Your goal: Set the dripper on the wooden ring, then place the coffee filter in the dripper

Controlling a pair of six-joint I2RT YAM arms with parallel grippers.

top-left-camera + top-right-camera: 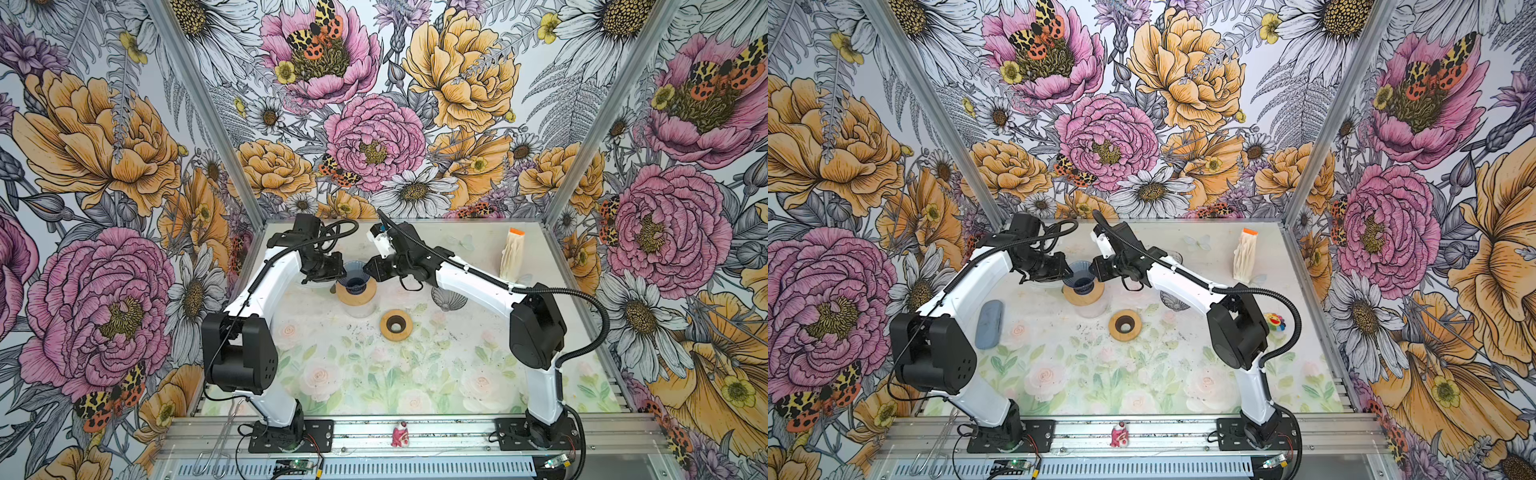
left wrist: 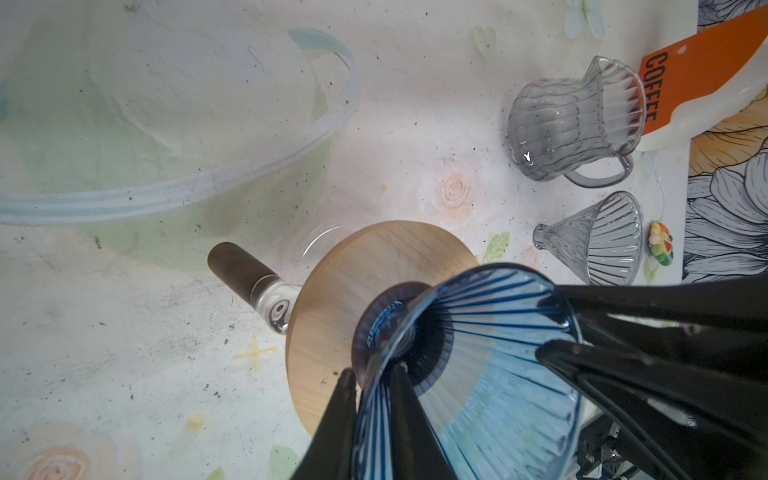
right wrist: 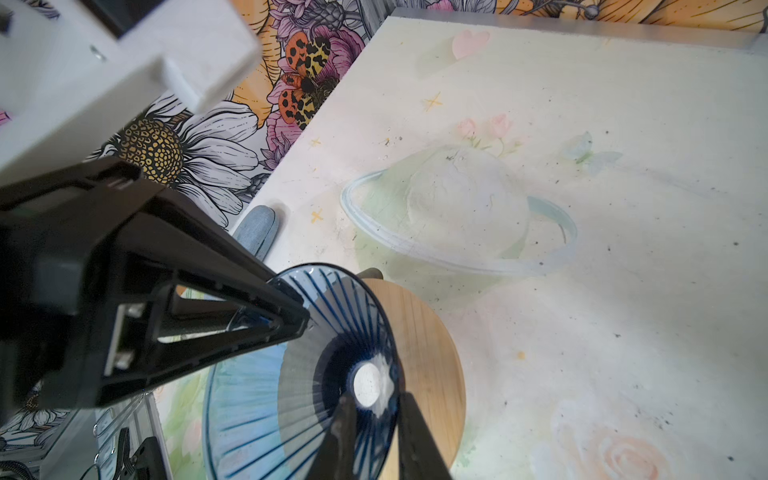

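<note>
Straddling the blue glass dripper rim mid-frame, my left gripper is still part open; right gripper straddles it, grip unclear. Filter pack stands upper right: papers light, floppy, so I'd nip one edge

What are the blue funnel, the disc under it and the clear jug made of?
The blue dripper looks like tinted glass: translucent, glossy, ribbed. The round disc: wood or bamboo, matte, straight grain. The clear jug: probably glass, fluted, glinting; possibly plastic.

Blue ribbed glass dripper on wooden ring
</note>
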